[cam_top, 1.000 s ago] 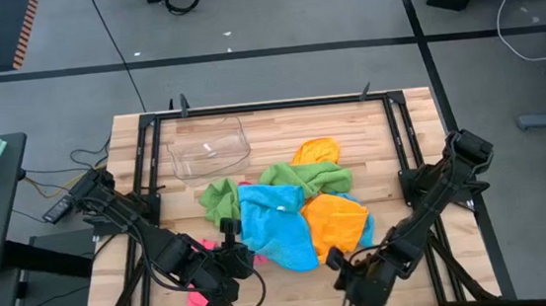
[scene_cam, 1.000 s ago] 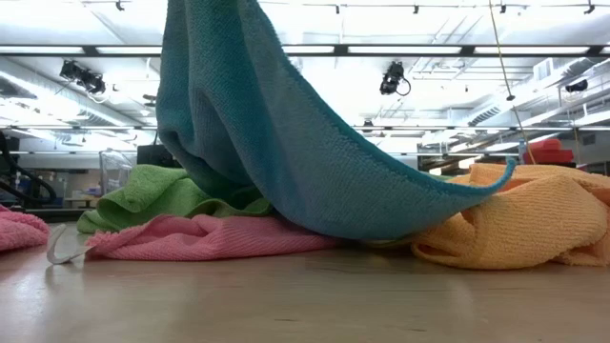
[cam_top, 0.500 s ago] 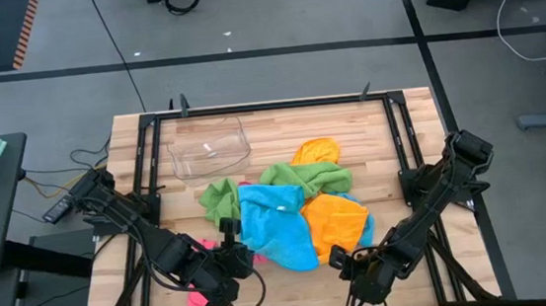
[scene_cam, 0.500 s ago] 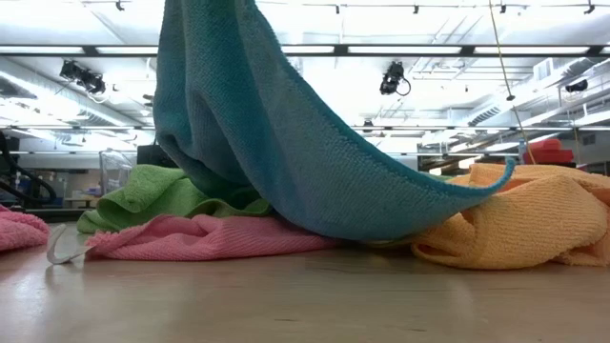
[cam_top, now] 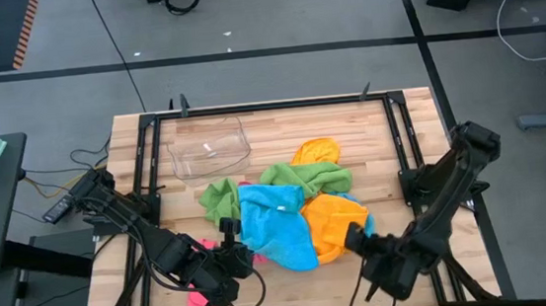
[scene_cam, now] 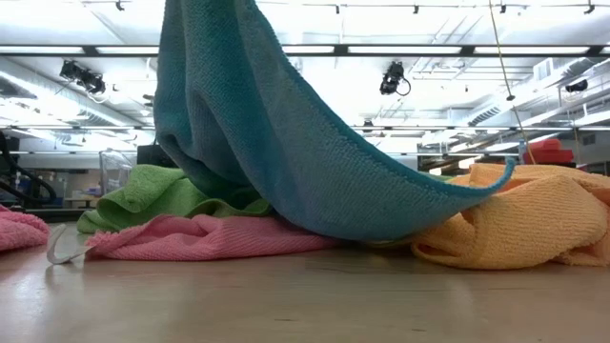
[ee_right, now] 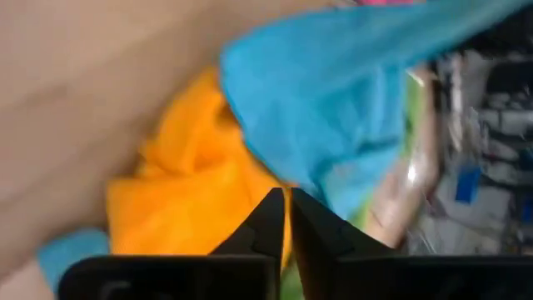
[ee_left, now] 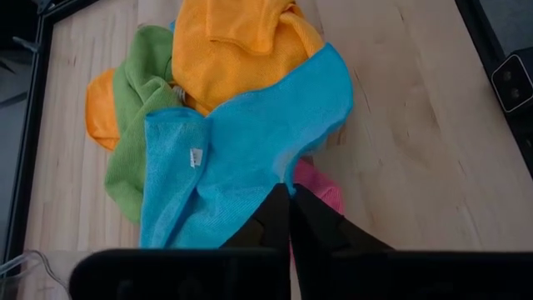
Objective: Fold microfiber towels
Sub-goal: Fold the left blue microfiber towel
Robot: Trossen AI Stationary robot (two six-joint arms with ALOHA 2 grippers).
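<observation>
I see a pale wood-plank counter [cam_top: 281,128] with a dark metal frame along its edges. A clear plastic tub [cam_top: 209,147] sits near the far left. Mid-counter lies a heap of cloths: green towel [cam_top: 307,177], orange towel [cam_top: 330,220], a second orange piece [cam_top: 315,152] behind, sky blue towel [cam_top: 275,227] draped over them. A pink towel [cam_top: 199,303] lies at the near left; its extent appears partly hidden.
</observation>
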